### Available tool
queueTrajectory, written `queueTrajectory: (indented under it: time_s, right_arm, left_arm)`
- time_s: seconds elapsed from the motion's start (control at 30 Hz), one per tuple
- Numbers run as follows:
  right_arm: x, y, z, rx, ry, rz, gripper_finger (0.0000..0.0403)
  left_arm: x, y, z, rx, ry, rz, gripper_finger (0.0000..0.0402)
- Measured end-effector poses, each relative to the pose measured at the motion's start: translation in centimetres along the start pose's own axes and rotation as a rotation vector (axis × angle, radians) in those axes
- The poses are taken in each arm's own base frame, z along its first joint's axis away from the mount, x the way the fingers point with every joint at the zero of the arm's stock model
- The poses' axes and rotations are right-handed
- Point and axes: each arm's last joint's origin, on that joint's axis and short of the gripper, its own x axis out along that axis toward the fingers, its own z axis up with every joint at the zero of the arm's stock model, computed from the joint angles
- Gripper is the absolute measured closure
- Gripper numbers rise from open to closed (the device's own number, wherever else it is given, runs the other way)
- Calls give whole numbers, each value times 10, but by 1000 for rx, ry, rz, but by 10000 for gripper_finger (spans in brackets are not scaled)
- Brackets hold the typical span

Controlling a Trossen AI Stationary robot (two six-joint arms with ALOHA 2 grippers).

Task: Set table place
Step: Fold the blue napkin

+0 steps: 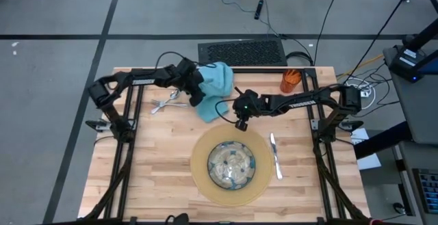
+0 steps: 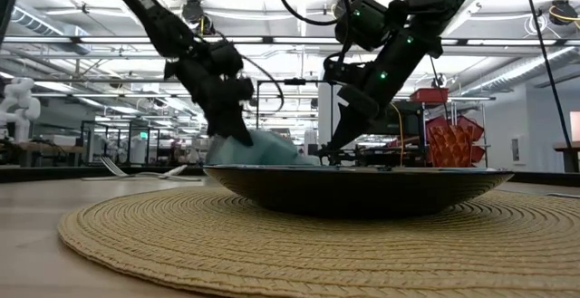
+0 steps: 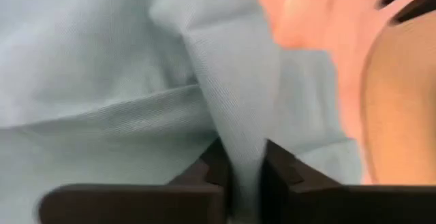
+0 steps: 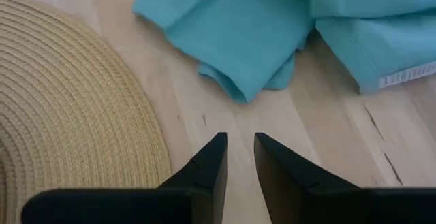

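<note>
- The teal napkin (image 1: 213,88) lies crumpled on the table (image 1: 150,177) behind the round mat (image 1: 197,162), which carries the glass bowl (image 1: 231,165).
- The left gripper (image 3: 245,176) has its fingers pinched shut on a fold of that cloth.
- The right gripper (image 4: 240,159) hovers just above bare wood between mat and napkin, fingers slightly parted, holding nothing.
- The knife (image 1: 275,155) lies right of the mat; the fork and spoon (image 1: 166,103) wait far left, the orange cup (image 1: 290,81) at the back.
- The thin pinch could slip, or a dragged napkin might sweep the cutlery or snag the right gripper.
</note>
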Motion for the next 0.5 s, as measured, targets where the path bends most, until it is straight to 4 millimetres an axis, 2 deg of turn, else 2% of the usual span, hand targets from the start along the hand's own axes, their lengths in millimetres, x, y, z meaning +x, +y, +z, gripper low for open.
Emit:
queueTrajectory:
  time_s: [0.13,0.3,0.43,0.5]
  right_arm:
    - [0,0,0,1,0,-6,337]
    - [0,-2,1,-10,-10,-21,337]
    - [0,-6,7,-47,-75,-45,337]
    - [0,-6,13,-83,-127,-48,336]
  left_arm:
    - [-22,-18,8,48,-44,-2,400]
    - [-64,-46,25,129,-169,-12,401]
    - [-93,-61,34,156,-213,-12,401]
    - [-100,-65,37,154,-207,-14,401]
